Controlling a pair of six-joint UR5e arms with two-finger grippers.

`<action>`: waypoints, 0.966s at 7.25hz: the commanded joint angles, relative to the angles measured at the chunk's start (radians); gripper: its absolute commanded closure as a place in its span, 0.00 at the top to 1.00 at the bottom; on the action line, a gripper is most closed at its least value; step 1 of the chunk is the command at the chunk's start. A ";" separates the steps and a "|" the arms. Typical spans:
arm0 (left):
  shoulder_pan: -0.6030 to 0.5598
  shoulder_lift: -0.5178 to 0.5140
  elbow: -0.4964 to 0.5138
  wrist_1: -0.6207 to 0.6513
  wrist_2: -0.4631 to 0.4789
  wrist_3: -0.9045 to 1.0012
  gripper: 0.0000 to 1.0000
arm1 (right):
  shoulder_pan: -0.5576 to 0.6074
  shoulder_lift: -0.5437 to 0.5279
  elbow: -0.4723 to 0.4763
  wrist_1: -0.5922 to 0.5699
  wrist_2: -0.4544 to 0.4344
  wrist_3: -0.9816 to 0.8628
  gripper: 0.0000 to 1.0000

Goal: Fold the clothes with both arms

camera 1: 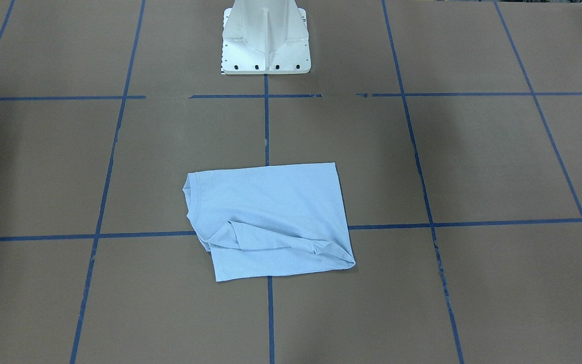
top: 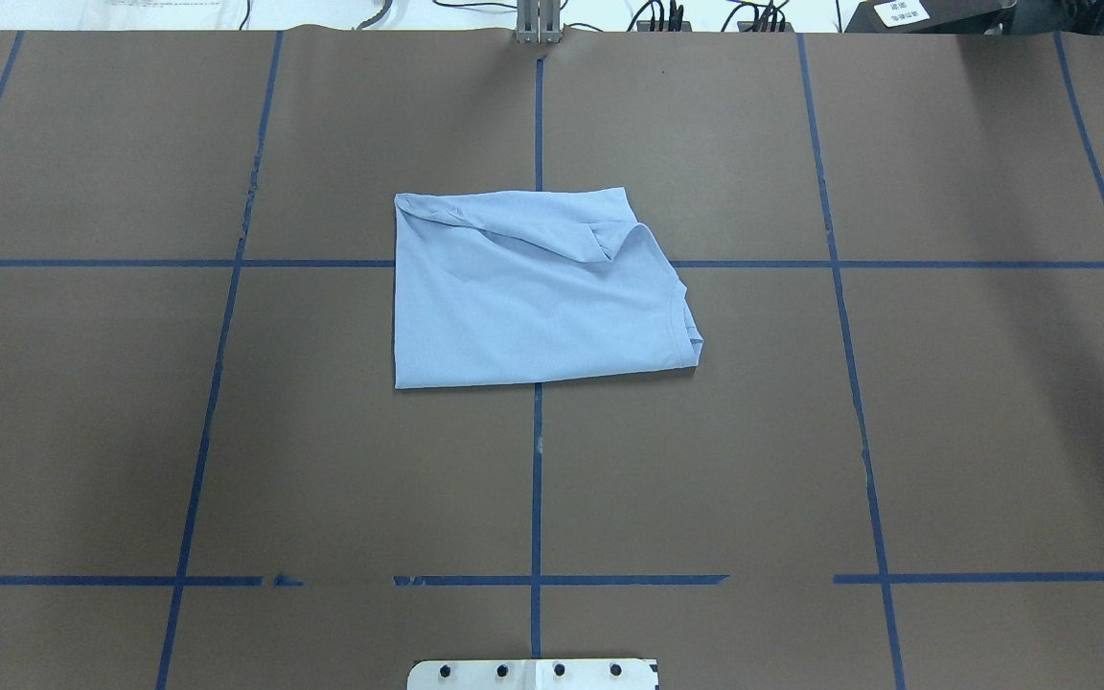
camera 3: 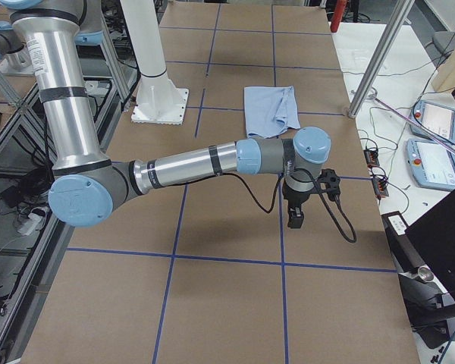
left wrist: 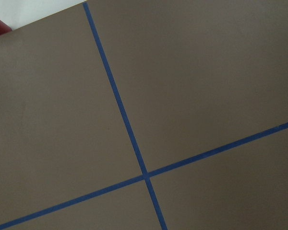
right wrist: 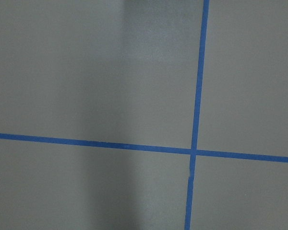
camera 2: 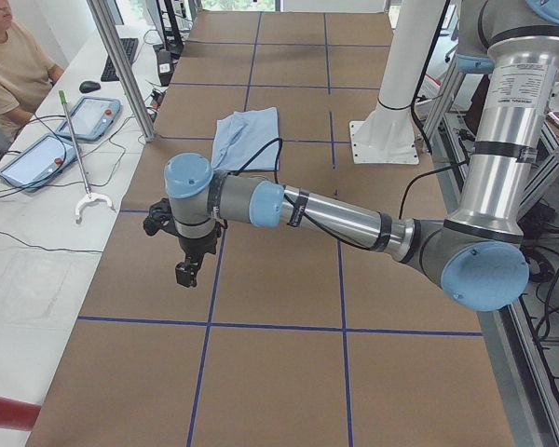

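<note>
**Robot arms stretched over a brown counter, folded blue T-shirt at its middle**

Nearest in each end-on view, a grey-silver arm with pale blue joint caps reaches out level: the left arm (camera 2: 335, 216) at one end, the right arm (camera 3: 189, 163) at the other. Each ends in a black claw, the left claw (camera 2: 186, 273) and the right claw (camera 3: 295, 216), pointing down over bare counter. Whether either is wide or narrow cannot be told from these side views.

A light blue T-shirt (top: 523, 307) lies at the middle of the counter (top: 945, 412), well apart from both claws. It is folded into a rough rectangle over a crossing of tape lines. Its ribbed collar (top: 681, 331) shows at the edge toward the robot's right. A sleeve (top: 600, 240) lies tucked along the far edge in soft creases. The fabric looks thin and matte.

Flat brown paper covers the counter, marked into large squares by blue tape (top: 536, 479). A white metal pedestal (camera 1: 265, 40) is bolted at the robot's side. On a white side table, control tablets (camera 2: 93, 116) lie before a seated person (camera 2: 14, 70).
</note>
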 commanded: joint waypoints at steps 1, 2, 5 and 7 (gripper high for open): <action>-0.003 0.181 -0.182 -0.007 -0.001 -0.004 1.00 | -0.006 -0.003 0.004 0.001 0.000 0.000 1.00; 0.000 0.222 -0.206 -0.013 -0.002 -0.001 1.00 | -0.013 -0.013 0.002 0.001 -0.002 0.002 1.00; 0.002 0.221 -0.212 -0.055 0.000 0.005 1.00 | -0.024 -0.045 0.016 0.001 0.003 0.000 1.00; 0.002 0.220 -0.258 -0.068 0.000 0.005 1.00 | -0.024 -0.051 0.016 0.001 -0.002 0.002 1.00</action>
